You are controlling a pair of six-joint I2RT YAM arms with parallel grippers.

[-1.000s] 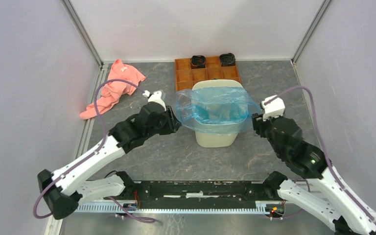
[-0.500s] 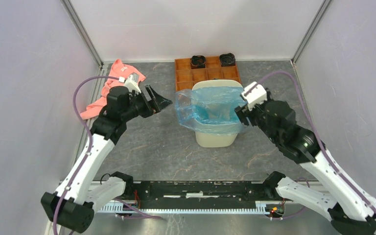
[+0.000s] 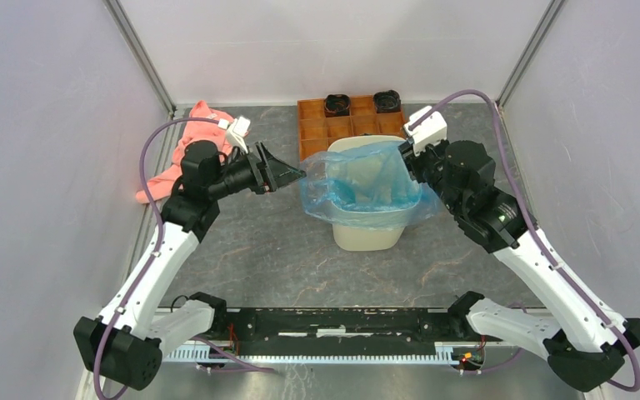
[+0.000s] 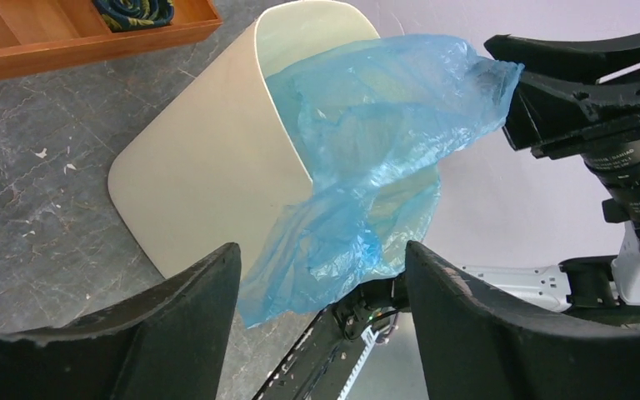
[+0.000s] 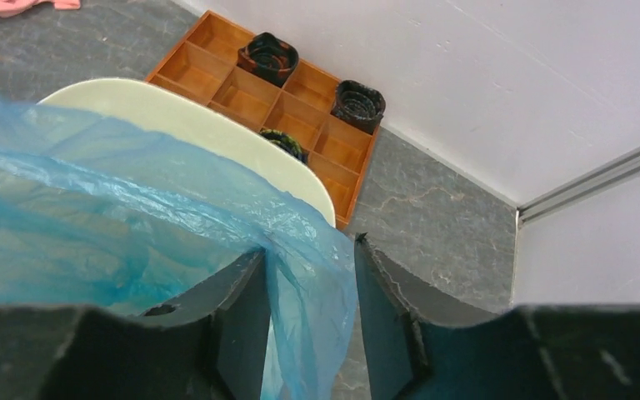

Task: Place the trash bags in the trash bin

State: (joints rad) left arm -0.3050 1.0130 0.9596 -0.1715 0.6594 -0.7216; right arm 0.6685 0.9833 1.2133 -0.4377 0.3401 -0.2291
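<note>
Joint print: small white lettering on the black round joint, right edge of the left wrist view, too small to read.
Elsewhere: no text can be read.

One blue bag; one beige bin; one orange tray; one pink cloth; three dark coils.

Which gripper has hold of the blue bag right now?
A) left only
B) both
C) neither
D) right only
C: the right gripper has the trash bag film between its fingers but not yet pinched, while the left gripper stands open, gripping nothing.
</note>
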